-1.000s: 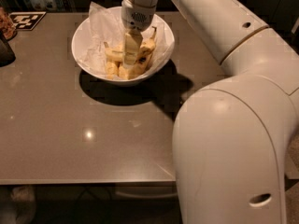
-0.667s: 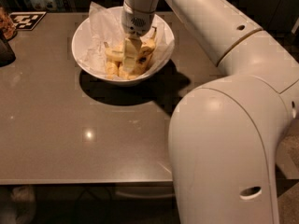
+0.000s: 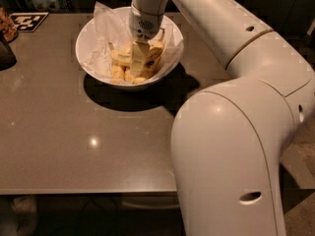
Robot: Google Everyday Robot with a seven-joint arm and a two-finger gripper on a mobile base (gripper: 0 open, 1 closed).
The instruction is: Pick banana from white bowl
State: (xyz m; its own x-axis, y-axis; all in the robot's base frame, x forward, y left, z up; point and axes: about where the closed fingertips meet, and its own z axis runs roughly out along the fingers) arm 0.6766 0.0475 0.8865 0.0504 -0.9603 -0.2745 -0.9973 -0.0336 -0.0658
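Note:
The white bowl (image 3: 88, 58) stands at the back of the brown table, lined with crumpled white paper. Several yellow bananas lie in it. The long curved banana (image 3: 154, 56) with brown flecks leans against the bowl's right side, with its thin stem pointing up. My gripper (image 3: 139, 59) reaches straight down into the bowl from above. It sits among the bananas, right beside the curved one on its left. Short stubby bananas (image 3: 119, 58) lie to the gripper's left. My wrist hides part of the bowl's far side.
A black-and-white marker tag (image 3: 29, 20) lies at the table's back left. A dark object (image 3: 6, 53) stands at the left edge. My large white arm (image 3: 231, 132) covers the table's right side. The table's front edge (image 3: 83, 191) runs along the bottom.
The arm's big lower segment has swung slightly to the left. The gripper stays down in the bowl among the bananas, at nearly the same place.

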